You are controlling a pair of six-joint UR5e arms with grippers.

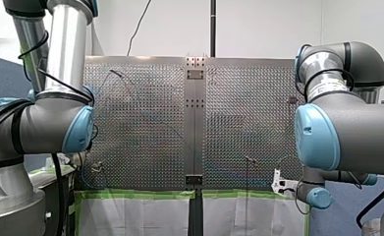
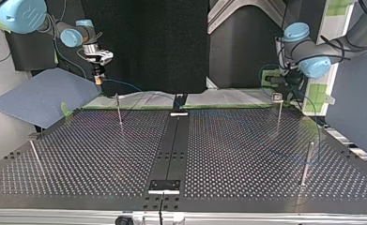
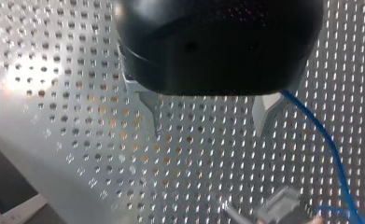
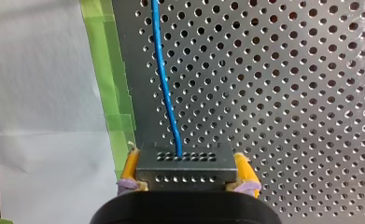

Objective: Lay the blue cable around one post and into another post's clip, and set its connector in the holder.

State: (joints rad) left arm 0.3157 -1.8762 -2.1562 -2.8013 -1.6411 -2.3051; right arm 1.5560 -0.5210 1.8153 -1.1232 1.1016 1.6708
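Right jaws: my right gripper (image 4: pixel 186 159) pinches the black rectangular connector (image 4: pixel 186 175) between its yellow pads (image 4: pixel 129 165), one on each short side.
Left jaws: my left gripper (image 3: pixel 208 130) has its metal fingers (image 3: pixel 153 112) spread, with nothing between them.
Cable: the thin blue cable (image 4: pixel 164 79) leaves the connector and runs ahead over the perforated metal table (image 4: pixel 287 93) (it also passes just beside one left finger; contact unclear).
Surroundings: a green tape strip (image 4: pixel 112 93) edges the table beside the connector.
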